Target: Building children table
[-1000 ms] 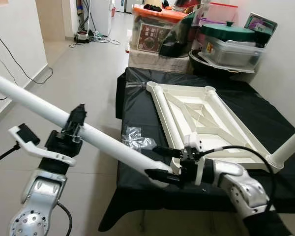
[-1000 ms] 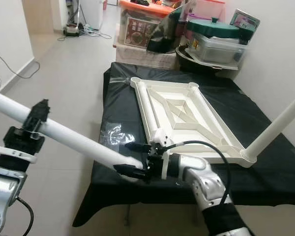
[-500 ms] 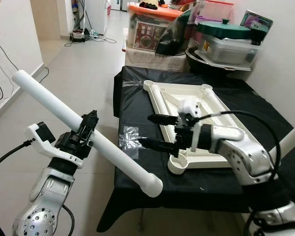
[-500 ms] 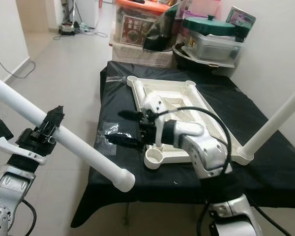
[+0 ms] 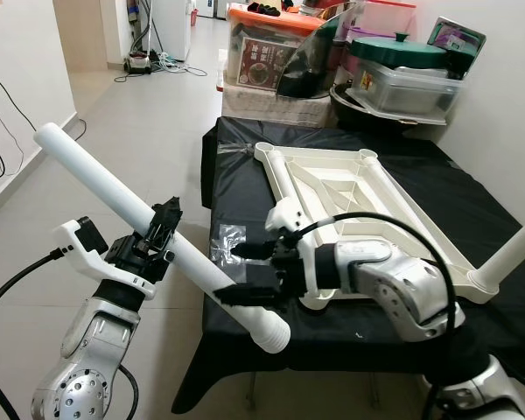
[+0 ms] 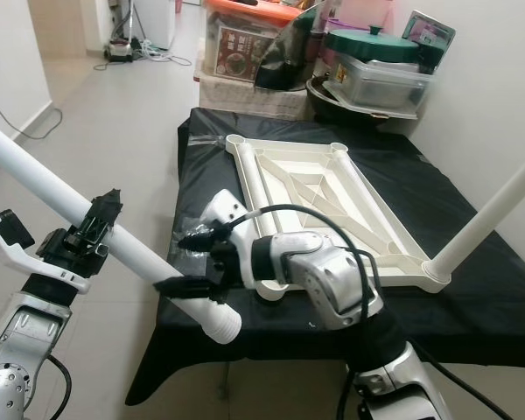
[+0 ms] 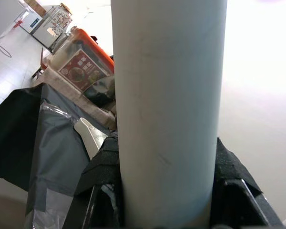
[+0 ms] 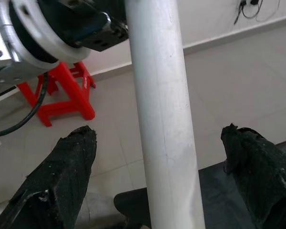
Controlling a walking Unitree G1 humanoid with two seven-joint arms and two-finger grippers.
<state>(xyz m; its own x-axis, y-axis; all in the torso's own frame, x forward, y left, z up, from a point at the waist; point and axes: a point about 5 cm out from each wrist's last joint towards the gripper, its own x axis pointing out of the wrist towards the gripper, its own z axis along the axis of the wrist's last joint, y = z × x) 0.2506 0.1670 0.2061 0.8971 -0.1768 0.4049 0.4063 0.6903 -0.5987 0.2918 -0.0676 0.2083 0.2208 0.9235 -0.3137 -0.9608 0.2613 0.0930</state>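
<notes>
A long white tube leg (image 5: 114,197) slants over the floor left of the table, and my left gripper (image 5: 164,229) is shut on its middle. In the left wrist view the leg (image 7: 169,95) sits clamped between the black fingers (image 7: 102,167). My right gripper (image 5: 243,273) is open and straddles the leg near its lower end, with a gap on each side of the leg (image 8: 164,119) between the fingers (image 8: 62,191). The white tabletop (image 5: 367,201) lies upside down on the black-covered table (image 5: 472,201). Its near-left corner socket (image 6: 271,290) is empty. Another leg (image 5: 516,254) stands in the near-right corner.
Storage boxes and lidded bins (image 5: 402,74) crowd the table's far end. Clear tape is stuck on the cloth by the near-left edge. Open tiled floor (image 5: 140,122) lies to the left, with cables along the wall. A red stand (image 8: 62,102) is behind my left arm.
My right gripper has moved from above the tabletop's edge to the leg's lower end and now straddles it. A second ago that end was at the near-left corner; it now hangs in the air close by.
</notes>
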